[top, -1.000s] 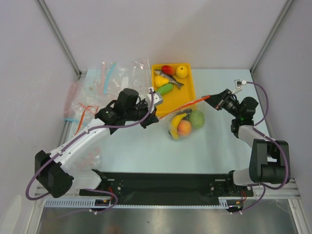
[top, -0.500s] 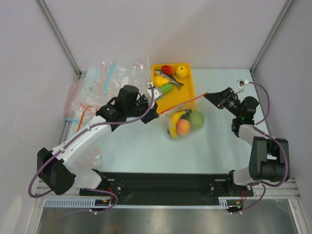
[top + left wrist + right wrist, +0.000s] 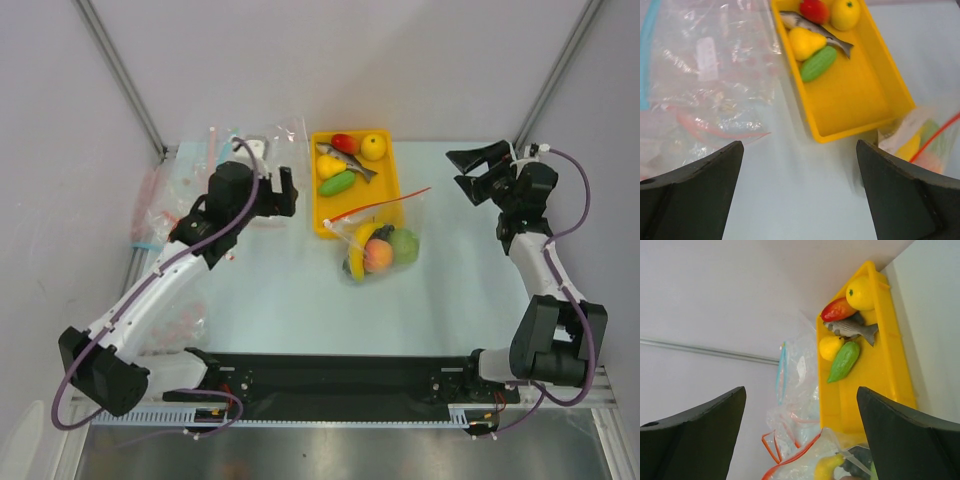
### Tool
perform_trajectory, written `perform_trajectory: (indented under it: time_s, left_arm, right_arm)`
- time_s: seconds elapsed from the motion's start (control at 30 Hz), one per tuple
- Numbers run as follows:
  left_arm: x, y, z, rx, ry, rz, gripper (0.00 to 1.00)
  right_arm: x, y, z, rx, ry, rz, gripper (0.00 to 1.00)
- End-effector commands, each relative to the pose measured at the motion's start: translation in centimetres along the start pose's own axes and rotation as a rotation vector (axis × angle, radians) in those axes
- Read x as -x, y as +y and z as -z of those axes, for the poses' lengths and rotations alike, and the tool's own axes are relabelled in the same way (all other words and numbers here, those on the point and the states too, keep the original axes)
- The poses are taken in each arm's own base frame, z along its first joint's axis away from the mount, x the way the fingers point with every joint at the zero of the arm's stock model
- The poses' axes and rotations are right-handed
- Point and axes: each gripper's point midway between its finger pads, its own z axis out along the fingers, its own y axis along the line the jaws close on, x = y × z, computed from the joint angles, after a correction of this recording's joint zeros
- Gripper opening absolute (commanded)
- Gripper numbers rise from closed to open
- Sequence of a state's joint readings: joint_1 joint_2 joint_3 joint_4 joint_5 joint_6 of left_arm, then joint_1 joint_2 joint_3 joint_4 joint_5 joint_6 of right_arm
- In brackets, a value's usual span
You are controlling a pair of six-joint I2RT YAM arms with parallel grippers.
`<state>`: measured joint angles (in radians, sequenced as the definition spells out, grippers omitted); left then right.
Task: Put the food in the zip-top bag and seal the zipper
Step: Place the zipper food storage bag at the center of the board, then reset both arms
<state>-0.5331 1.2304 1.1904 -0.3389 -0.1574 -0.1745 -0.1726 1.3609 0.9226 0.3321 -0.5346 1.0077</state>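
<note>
Both tools are spread wide and hold nothing. The clear floppy zip-top bag [image 3: 402, 218] lies on the pale counter [image 3: 290, 295] between the two arms, just on the near side of the yellow plastic tray [image 3: 372, 190], and its far edge rests against the tray's near right corner. Its thin red zipper strip [image 3: 380, 205] runs slantwise across that corner, lower at the left end and higher at the right. I cannot tell whether the strip is pressed shut along its length.

Inside the bag I can make out a yellow toy banana [image 3: 355, 255], an orange-pink toy peach [image 3: 378, 259] and a round green toy fruit [image 3: 404, 245], bunched together at the near end.

My left tool [image 3: 272, 170] sits to the left of the tray, over the edge of the heap of spare clear pouches [image 3: 195, 165], well apart from the bag. In its wrist view both fingers [image 3: 695, 195] stand at the frame's sides with only bare counter between them, and the bag shows at the far right. My right tool [image 3: 458, 172] is at the far right of the counter, also well apart from the bag and pointing towards the tray. Its wrist view shows the tray and the bag's top between the open fingers [image 3: 910, 440], with nothing touched.
</note>
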Motion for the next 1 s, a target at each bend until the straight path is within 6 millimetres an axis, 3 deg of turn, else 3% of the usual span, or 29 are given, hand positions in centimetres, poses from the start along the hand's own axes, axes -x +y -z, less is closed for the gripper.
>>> perform_trajectory:
  time_s: [0.0, 0.07, 0.1, 0.23, 0.27, 0.3, 0.37, 0.43, 0.47, 0.53, 0.77, 0.97]
  left_arm:
    - [0.5, 2.9, 1.5, 0.118, -0.052, 0.296, 1.00]
    - [1.4, 2.7, 2.5, 0.079, -0.129, 0.351, 1.00]
    - [-0.3, 2.7, 2.4, 0.069, -0.114, 0.356, 1.00]
    - [-1.4, 3.1, 3.9, 0.051, -0.199, 0.407, 1.00]
    - [-0.5, 3.1, 5.1, 0.033, -0.261, 0.428, 1.00]
    - [-2.3, 3.5, 5.0, 0.047, -0.248, 0.433, 1.00]
    - [-2.8, 3.9, 5.7, 0.050, -0.283, 0.465, 1.00]
    - [-4.6, 4.1, 6.3, 0.043, -0.289, 0.488, 1.00]
    - [-6.2, 4.3, 6.1, 0.047, -0.271, 0.487, 1.00]
    - [-6.8, 4.3, 6.9, 0.034, -0.287, 0.486, 1.00]
    - [-12.3, 3.9, 7.9, 0.010, -0.185, 0.550, 1.00]
    - [-12.9, 2.8, 8.3, -0.082, -0.224, 0.590, 1.00]
  right_arm:
    - [-0.3, -0.3, 0.7, -0.107, 0.061, -0.051, 1.00]
    - [-0.4, 0.0, 1.6, -0.119, 0.049, -0.047, 1.00]
    - [-0.5, -0.2, 2.0, -0.131, 0.041, -0.032, 1.00]
    - [-1.9, -2.2, 4.1, -0.221, 0.035, -0.015, 1.00]
    - [-2.6, -2.9, 4.6, -0.250, 0.052, -0.031, 1.00]
    - [-3.1, -3.1, 5.1, -0.255, 0.055, -0.036, 1.00]
    - [-4.7, -4.7, 6.1, -0.290, 0.076, -0.071, 1.00]
    - [-5.2, -4.4, 7.1, -0.274, 0.065, -0.054, 1.00]
    - [-6.0, -5.3, 7.7, -0.300, 0.079, -0.047, 1.00]
    - [-6.3, -5.6, 8.6, -0.329, 0.077, -0.032, 1.00]
    - [-8.5, -7.3, 11.2, -0.393, 0.127, 0.025, 1.00]
    - [-9.4, -8.2, 11.8, -0.414, 0.138, 0.002, 1.00]
